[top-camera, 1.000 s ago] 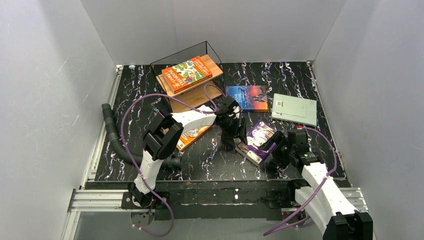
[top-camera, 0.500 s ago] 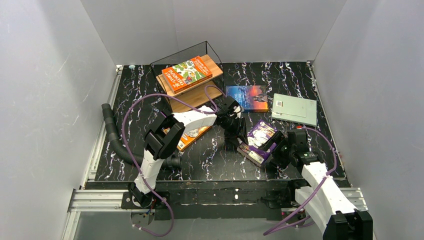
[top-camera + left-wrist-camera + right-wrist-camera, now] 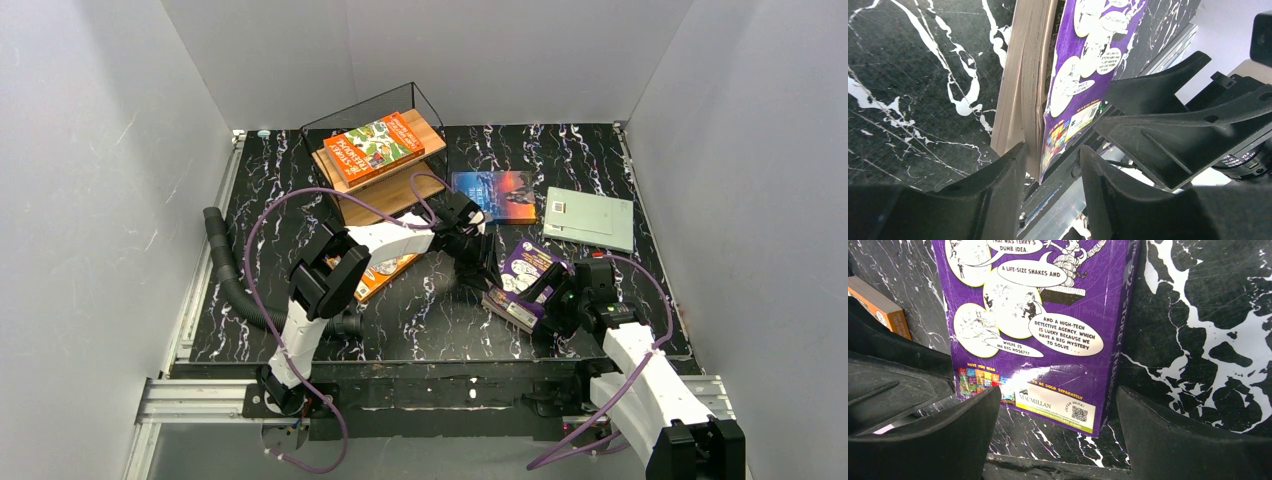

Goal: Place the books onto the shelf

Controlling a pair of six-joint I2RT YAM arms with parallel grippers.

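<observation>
The purple book (image 3: 528, 272) stands tilted off the table between both arms. My left gripper (image 3: 490, 272) reaches round its left edge. In the left wrist view the book's page block and purple cover (image 3: 1083, 55) hang between my narrowed jaws (image 3: 1050, 150), with a gap still showing beside the right finger. My right gripper (image 3: 548, 290) is open wide, and the book's near edge (image 3: 1038, 315) lies just ahead of its fingers (image 3: 1057, 395). The shelf (image 3: 385, 190) stands at the back left with a red-green book (image 3: 372, 148) on its top board.
An orange book (image 3: 385, 272) lies under my left arm. A blue sunset book (image 3: 495, 195) and a pale grey-green book (image 3: 590, 217) lie flat at the back right. Grey walls enclose the table, and a black hose (image 3: 225, 265) runs along the left side.
My left jaws have narrowed around the purple book's edge. The book has tipped up and shifted slightly right. The right gripper has stayed wide open.
</observation>
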